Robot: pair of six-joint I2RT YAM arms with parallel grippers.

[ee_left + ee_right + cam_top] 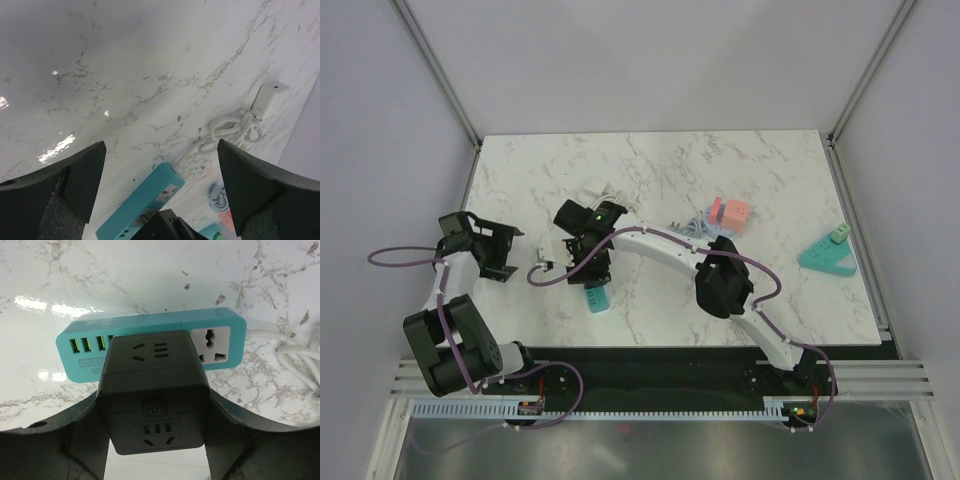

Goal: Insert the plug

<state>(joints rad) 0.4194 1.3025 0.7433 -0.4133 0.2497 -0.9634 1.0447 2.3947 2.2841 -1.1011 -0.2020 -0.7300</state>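
The right claw [159, 410] pinches the black cube adapter [152, 375] over the teal power strip [150, 324], whose long axis runs across the claw's fingers. The left claw [161, 182] is spread and lies farther left.

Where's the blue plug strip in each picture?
Top external: strip left of centre, poking out under the right end effector.
Left wrist: strip at bottom centre, slanted.
Right wrist: strip across the middle, behind the gripped adapter.
Shared landmark: the white cord coiled off the strip's end.
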